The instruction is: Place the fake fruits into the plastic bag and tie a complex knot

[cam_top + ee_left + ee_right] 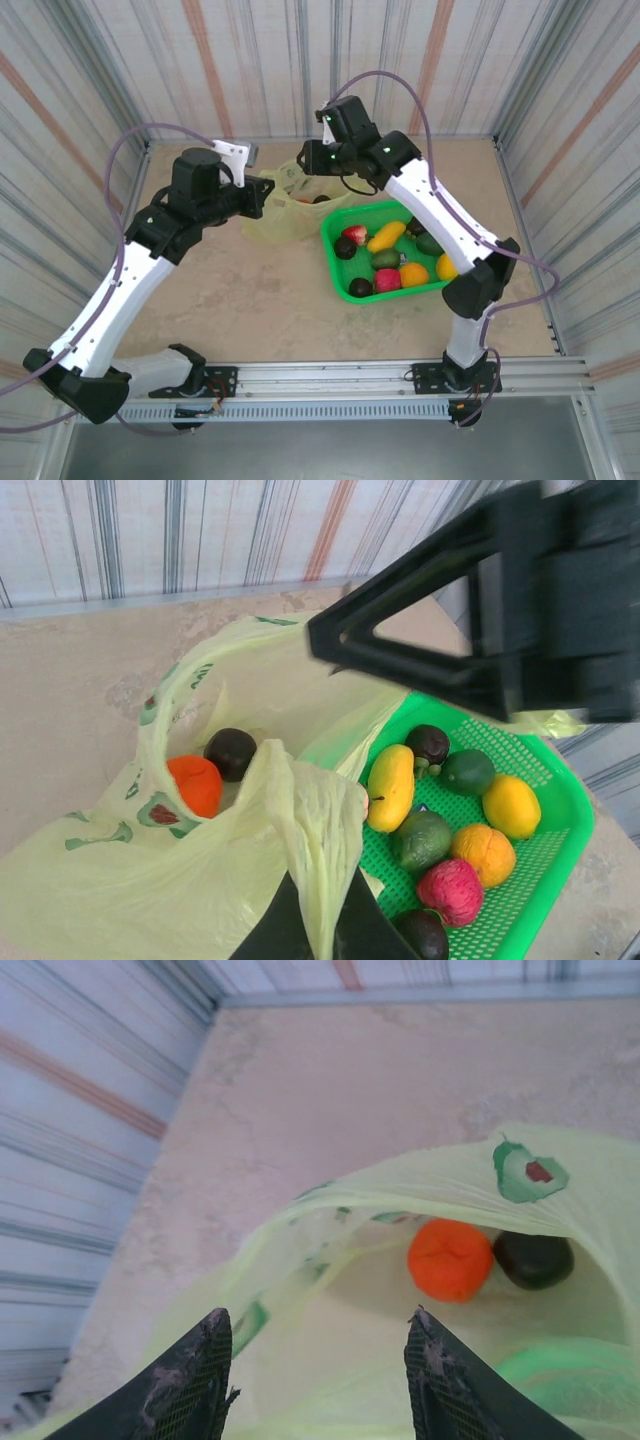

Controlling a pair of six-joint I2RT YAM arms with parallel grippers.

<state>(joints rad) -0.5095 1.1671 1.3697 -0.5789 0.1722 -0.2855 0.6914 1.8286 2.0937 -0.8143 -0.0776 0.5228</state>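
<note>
Left hand [318, 920]: pinching plastic bag [150, 880] rim.
Right hand [325, 1380]: spread, empty, over bag mouth.
Inside bag: orange fruit [450, 1260], dark fruit [533, 1258].
Green basket [545, 865]: more fake fruits [392, 785].

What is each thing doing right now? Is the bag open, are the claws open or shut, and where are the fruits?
plastic bag: mouth open, rim pinched up by the left gripper.
left gripper: shut on the plastic bag.
right gripper: open, empty, over the bag's mouth.
orange fruit and dark fruit: lying inside the bag.
green basket: holding the other fruits.
</note>
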